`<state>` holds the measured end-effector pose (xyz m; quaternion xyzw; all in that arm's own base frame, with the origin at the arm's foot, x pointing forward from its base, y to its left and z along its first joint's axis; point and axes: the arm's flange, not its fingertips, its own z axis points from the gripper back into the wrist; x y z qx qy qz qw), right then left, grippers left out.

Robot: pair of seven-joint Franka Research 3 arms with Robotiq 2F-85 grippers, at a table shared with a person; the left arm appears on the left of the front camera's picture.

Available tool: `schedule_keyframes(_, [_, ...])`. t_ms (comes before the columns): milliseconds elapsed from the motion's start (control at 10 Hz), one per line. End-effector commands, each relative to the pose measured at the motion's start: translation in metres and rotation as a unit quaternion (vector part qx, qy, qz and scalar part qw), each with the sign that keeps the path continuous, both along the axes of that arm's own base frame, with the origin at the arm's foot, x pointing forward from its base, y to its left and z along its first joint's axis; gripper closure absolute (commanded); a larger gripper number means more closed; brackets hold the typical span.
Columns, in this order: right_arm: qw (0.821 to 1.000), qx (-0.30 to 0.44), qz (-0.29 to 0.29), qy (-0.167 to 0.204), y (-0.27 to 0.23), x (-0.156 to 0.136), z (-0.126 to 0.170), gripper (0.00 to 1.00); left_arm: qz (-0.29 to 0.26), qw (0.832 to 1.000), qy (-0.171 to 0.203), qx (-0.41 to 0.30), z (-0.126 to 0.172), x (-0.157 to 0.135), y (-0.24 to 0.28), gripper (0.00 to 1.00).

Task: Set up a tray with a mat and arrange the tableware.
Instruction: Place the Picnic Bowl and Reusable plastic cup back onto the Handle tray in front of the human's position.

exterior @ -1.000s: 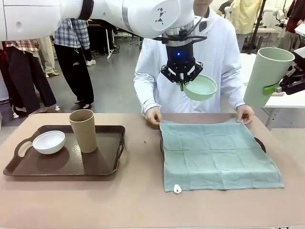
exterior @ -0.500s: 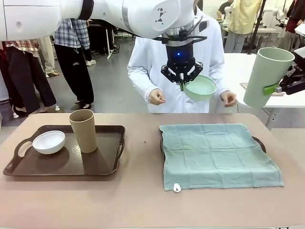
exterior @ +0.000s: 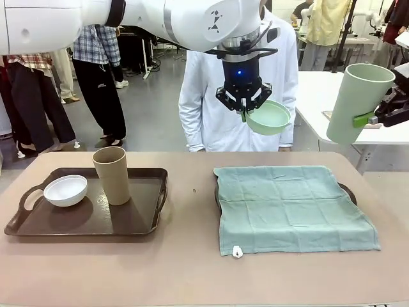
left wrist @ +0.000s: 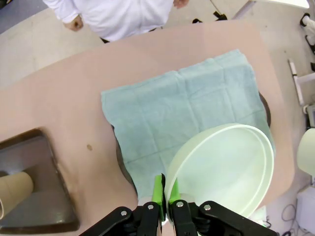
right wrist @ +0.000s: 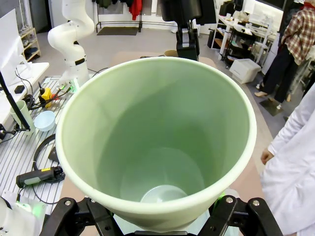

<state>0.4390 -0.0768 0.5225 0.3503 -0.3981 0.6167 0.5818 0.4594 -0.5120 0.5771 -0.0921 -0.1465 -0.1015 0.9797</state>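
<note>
The left end effector is clenched on the rim of the mint green bowl, its two green pads pinching the thin wall from inside and outside; the bowl hangs to one side of the fingers, tilted, high in the air above the far edge of the mat. From the left wrist view the bowl is a smooth, matte, shallow round shell with a plain rounded lip, and the mat lies well below it. The right end effector grasps the mint green tumbler with its jaws spread wide around the wall, one green pad pressed flat against the side; the tumbler is held aloft past the tabletop's right end, leaning slightly, a tall, handleless, gently tapered cylinder with a smooth inside. The mat is a soft, creased, pale teal cloth, roughly square, with a small white tag at its near edge; it drapes over a second tray of which just a dark rim peeks out. On the left a dark brown tray with cut-out handles and a raised rim carries the white bowl, glossy and round, and just beside it the tan-brown tumbler, upright and matte. A person in a white coat stands at the far side
</note>
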Motion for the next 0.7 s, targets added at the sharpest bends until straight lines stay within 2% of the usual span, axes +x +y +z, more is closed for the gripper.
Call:
schedule_keyframes(0, [1.0, 0.0, 0.0, 0.0, 0.0, 0.0, 0.0, 0.16, 0.0, 1.0, 0.0, 0.0, 0.0, 0.0, 0.0, 0.96])
schedule_keyframes(200, [0.998, 0.04, 0.017, 0.04, -0.006, 0.03, -0.048, 0.16, -0.023, 0.999, 0.031, -0.025, -0.045, 0.01, 0.01, 0.96])
schedule_keyframes(400, [0.997, 0.051, 0.027, 0.049, 0.001, 0.049, -0.089, 0.16, -0.029, 0.997, 0.057, -0.035, -0.084, 0.011, 0.022, 0.96])
schedule_keyframes(600, [0.997, 0.04, 0.028, 0.059, 0.004, 0.058, -0.118, 0.16, -0.027, 0.997, 0.063, -0.029, -0.114, 0.012, 0.023, 0.96])
